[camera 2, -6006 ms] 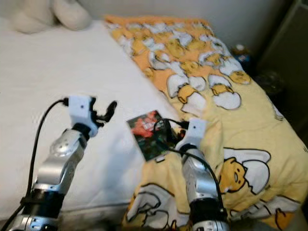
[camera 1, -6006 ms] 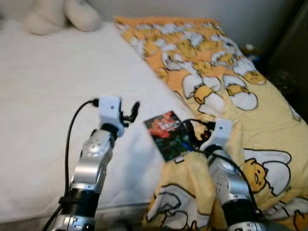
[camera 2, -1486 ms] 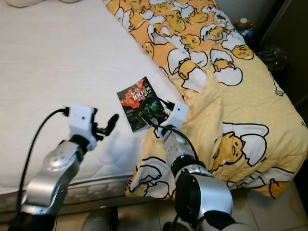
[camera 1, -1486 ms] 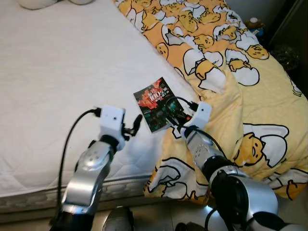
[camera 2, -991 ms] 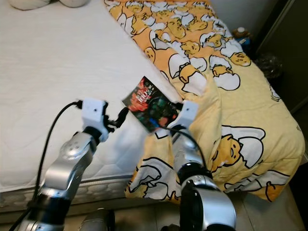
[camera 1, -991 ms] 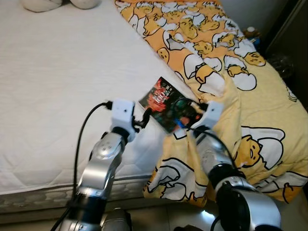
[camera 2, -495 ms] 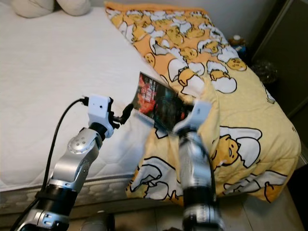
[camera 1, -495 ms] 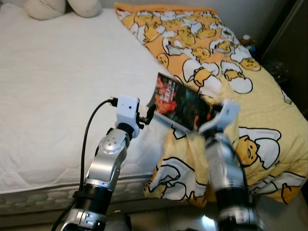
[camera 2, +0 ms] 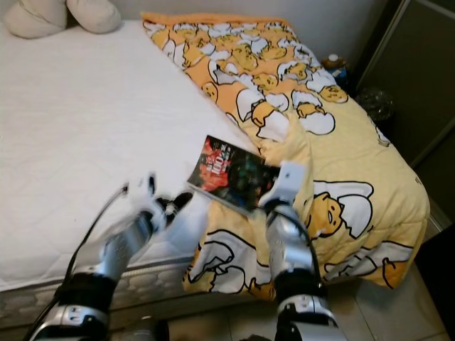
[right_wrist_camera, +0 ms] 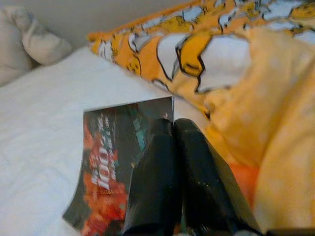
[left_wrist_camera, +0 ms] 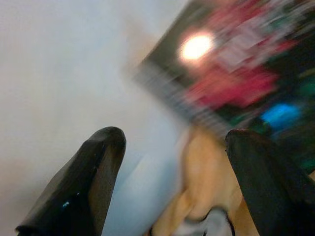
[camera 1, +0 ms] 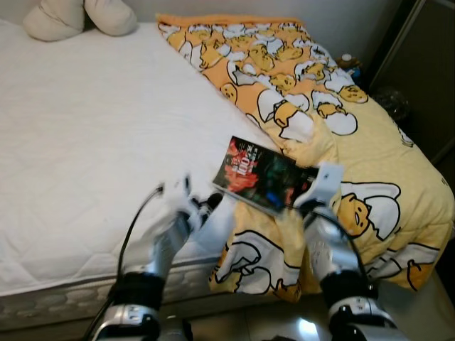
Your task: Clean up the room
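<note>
A dark book [camera 1: 257, 177] with a red and green cover is lifted just off the bed, over the line where the white mattress [camera 1: 92, 121] meets the yellow egg-print blanket [camera 1: 341, 121]. My right gripper [camera 1: 286, 197] is shut on the book's near edge; in the right wrist view its fingers [right_wrist_camera: 162, 162] lie pressed together on the cover [right_wrist_camera: 106, 167]. My left gripper [camera 1: 206, 204] is blurred, low over the mattress edge just left of the book. In the left wrist view it [left_wrist_camera: 172, 142] is open, with the blurred book [left_wrist_camera: 231, 64] ahead of it.
Two pale cushions [camera 1: 78, 18] lie at the far head of the bed. A dark cabinet [camera 1: 419, 57] stands on the right, with small items [camera 1: 348, 62] at its foot. Tiled floor [camera 1: 419, 312] shows along the bed's near side.
The book, still in my right gripper, has tipped from steeply raised to flatter and lower. My left arm has dropped and blurs with motion. The head view has pulled back.
</note>
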